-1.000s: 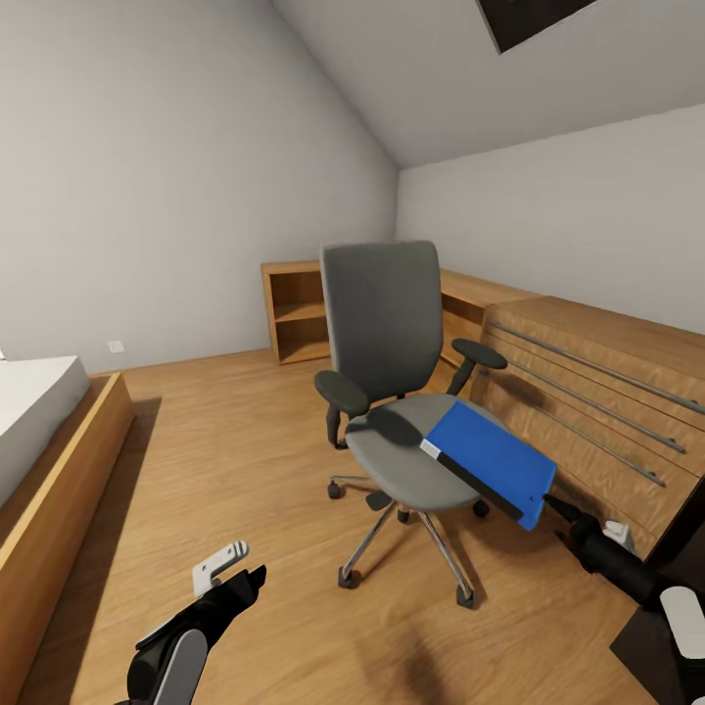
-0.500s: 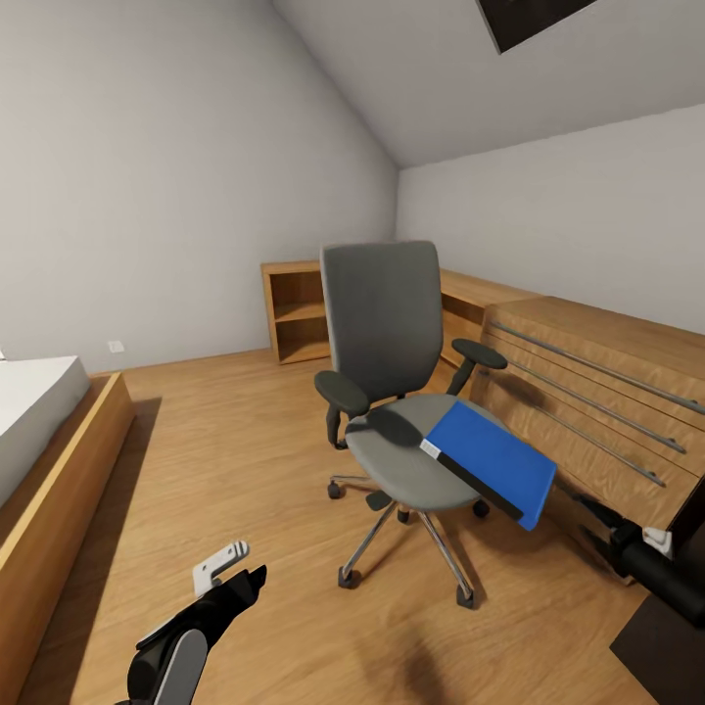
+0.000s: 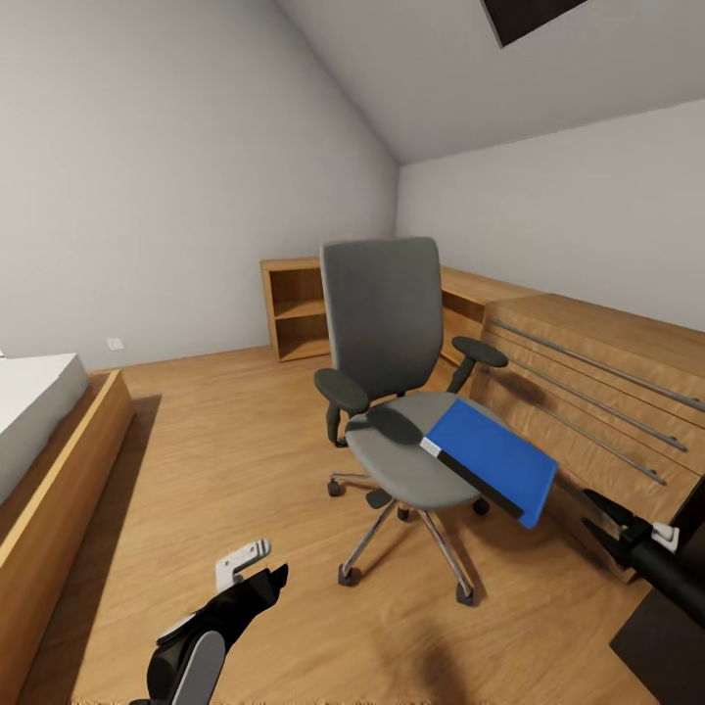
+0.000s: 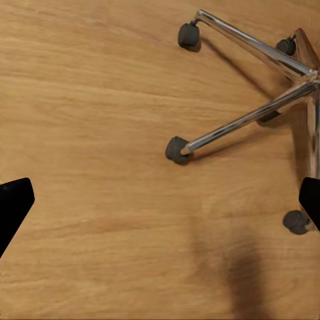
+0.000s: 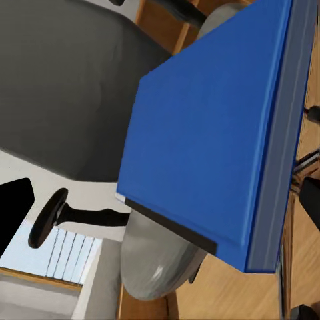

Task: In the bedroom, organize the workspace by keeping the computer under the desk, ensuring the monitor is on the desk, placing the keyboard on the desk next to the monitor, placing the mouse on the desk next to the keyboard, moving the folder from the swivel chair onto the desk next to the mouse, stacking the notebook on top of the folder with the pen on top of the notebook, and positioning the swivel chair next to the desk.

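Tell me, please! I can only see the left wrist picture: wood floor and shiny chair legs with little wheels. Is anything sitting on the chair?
Observer: Yes. A blue folder lies on the chair's seat, with one corner hanging past the seat's edge.
Operator: Is the other hand holding it?
Observer: No. The right gripper is open. It points at the folder's hanging corner and stops short of touching it.
Operator: What's behind the chair?
Observer: An oak shelf unit with open compartments.
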Controlling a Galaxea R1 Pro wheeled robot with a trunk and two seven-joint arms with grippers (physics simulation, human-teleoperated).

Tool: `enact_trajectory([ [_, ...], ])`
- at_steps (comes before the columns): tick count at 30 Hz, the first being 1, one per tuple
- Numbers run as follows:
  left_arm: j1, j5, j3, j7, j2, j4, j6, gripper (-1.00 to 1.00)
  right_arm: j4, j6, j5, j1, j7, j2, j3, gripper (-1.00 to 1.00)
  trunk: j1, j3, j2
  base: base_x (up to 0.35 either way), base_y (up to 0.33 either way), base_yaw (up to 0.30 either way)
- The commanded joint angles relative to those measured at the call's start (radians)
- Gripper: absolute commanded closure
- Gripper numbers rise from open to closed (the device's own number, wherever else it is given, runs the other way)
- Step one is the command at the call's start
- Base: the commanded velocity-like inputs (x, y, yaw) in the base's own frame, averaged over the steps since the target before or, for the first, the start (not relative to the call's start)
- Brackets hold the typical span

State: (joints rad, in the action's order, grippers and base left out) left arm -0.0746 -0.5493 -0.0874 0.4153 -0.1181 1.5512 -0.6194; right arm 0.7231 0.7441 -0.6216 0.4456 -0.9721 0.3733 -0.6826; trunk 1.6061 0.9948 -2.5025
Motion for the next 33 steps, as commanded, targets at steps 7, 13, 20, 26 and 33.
enact_trajectory([
  [7,-0.001,-0.011,-0.002,0.011,-0.001,0.001,-0.002,-1.00,-0.001,0.005,-0.002,0.001,-0.001,-0.005,-0.001,-1.00,0.003,0.028,-0.002,0.000,0.000,0.000],
  [13,-0.001,-0.012,-0.002,0.012,0.000,0.000,-0.002,-1.00,-0.001,0.004,-0.003,0.001,-0.001,-0.007,0.000,-1.00,0.006,0.051,-0.004,0.000,0.000,0.000],
  [20,-0.001,-0.012,-0.002,0.012,0.000,0.000,-0.002,-1.00,-0.001,0.005,-0.004,0.001,-0.002,-0.007,0.000,-1.00,0.009,0.078,-0.005,0.000,0.000,0.000],
  [26,-0.001,-0.012,-0.002,0.013,0.000,0.000,-0.002,-1.00,-0.002,0.010,-0.005,0.001,-0.004,-0.006,0.000,-1.00,0.011,0.102,-0.007,0.000,0.000,0.000],
  [33,-0.001,-0.013,-0.001,0.012,0.000,0.000,-0.002,-1.00,-0.002,0.013,-0.005,0.001,-0.048,-0.005,0.000,-1.00,0.015,0.129,-0.008,0.000,0.000,0.000],
])
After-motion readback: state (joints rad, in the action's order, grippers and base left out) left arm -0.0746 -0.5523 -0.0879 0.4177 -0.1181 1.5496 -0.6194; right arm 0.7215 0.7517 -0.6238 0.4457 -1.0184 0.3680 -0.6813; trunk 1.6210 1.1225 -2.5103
